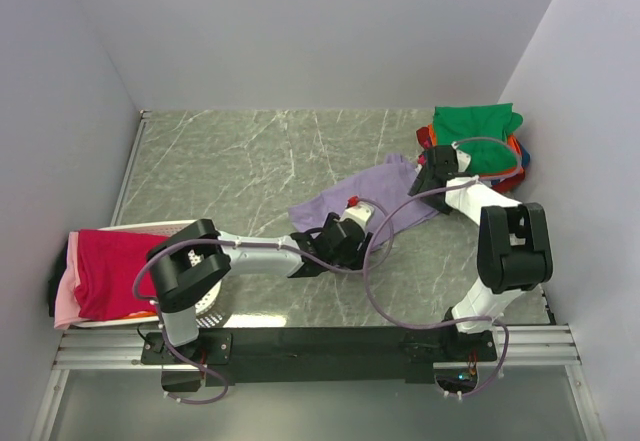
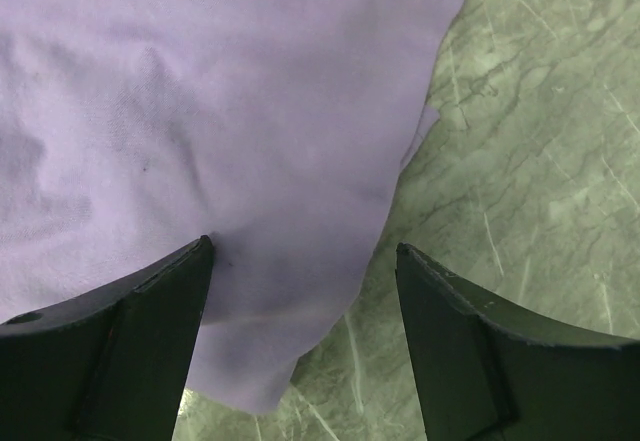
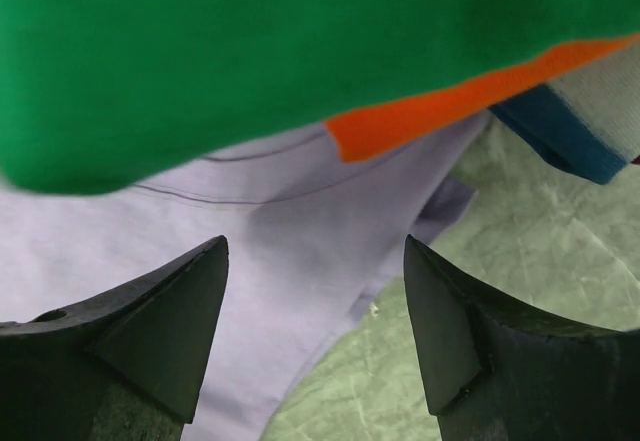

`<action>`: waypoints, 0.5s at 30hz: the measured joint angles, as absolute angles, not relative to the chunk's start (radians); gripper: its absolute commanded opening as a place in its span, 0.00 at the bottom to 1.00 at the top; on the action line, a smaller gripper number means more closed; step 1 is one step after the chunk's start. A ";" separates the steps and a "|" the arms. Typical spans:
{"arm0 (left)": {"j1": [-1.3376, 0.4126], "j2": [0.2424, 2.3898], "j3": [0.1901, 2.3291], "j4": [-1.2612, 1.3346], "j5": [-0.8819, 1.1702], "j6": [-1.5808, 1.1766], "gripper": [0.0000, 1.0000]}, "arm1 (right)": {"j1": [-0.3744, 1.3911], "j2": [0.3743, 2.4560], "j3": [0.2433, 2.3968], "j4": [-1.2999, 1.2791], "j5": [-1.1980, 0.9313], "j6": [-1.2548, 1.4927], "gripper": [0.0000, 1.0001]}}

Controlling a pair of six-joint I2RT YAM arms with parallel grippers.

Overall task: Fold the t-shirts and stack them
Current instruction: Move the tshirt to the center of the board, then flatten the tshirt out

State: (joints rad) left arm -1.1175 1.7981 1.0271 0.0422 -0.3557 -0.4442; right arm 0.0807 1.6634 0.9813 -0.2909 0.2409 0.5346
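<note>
Basket (image 1: pixel 210 309) is sitting at the near-left edge of the bench (image 1: pixel 250 161), right beside the left arm's base. Magenta-red shirt (image 1: pixel 115 271) is lying draped over its top. Pink shirt (image 1: pixel 68 306) is hanging out underneath along the left side. Something dark is showing at the far-left edge, can't tell what. How much is lying inside the basket, can't tell either.

Lavender shirt (image 1: pixel 385 186) is lying loose and wrinkled on the bench, mid-right, running diagonally from centre toward the far-right corner.

In the far-right corner, shirts are sitting piled straight on the bench. Green shirt (image 1: pixel 475 123) is lying on top. Right wrist view is showing orange shirt (image 3: pixel 430 111) and blue shirt (image 3: pixel 560 136) peeking out under the green (image 3: pixel 200 51). Whether the pile is overlapping the lavender cloth (image 3: pixel 290 251) or just touching it, can't tell.

Left claw (image 2: pixel 305 251) is hanging released, jaws wide, over the lavender shirt's (image 2: pixel 200 91) near end. One finger is over cloth, the other over bare bench, and it's grasping nothing.

Right claw (image 3: pixel 315 246) is hovering released, jaws wide, over the lavender shirt's far end by the pile, grasping nothing.
</note>
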 measured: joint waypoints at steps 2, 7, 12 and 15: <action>-1.121 1.798 1.028 0.042 -0.357 -0.438 0.78 | 0.078 1.669 0.981 -0.302 0.241 0.534 0.77; -1.124 1.798 1.029 0.041 -0.357 -0.430 0.73 | 0.067 1.674 0.981 -0.320 0.237 0.531 0.73; -1.124 1.809 1.029 0.042 -0.366 -0.430 0.58 | 0.037 1.703 0.981 -0.329 0.220 0.523 0.56; -1.124 1.815 1.022 0.041 -0.376 -0.429 0.46 | 0.030 1.721 0.983 -0.331 0.207 0.514 0.38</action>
State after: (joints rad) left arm -1.1236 1.8149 1.0218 0.0414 -0.3756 -0.4294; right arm 0.0299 1.7210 0.9833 -0.3309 0.2073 0.5140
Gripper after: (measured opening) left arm 0.526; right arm 0.475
